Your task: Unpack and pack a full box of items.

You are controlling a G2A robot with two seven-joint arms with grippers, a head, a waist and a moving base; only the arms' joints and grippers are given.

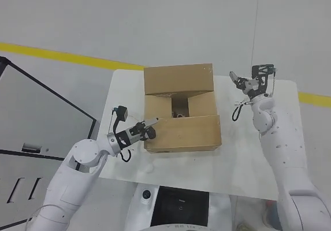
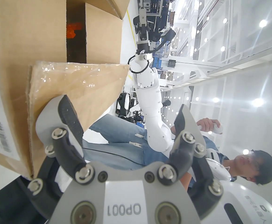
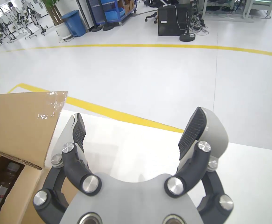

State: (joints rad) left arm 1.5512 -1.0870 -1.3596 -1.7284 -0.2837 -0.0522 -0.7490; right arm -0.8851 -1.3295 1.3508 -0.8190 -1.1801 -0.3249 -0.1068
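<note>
A brown cardboard box stands in the middle of the white table. Its far and near long flaps are folded outward, and the two short flaps leave a narrow gap. My left gripper is open at the box's near left corner. In the left wrist view one fingertip lies against the near flap, and an orange item shows inside. My right gripper is open and empty, above the table to the right of the box. The right gripper has a flap beside it and a bottle inside the box.
A dark-framed panel stands off the table's left edge. Bare tabletop lies to the right of the box and along the near edge. A yellow line crosses the floor behind the table.
</note>
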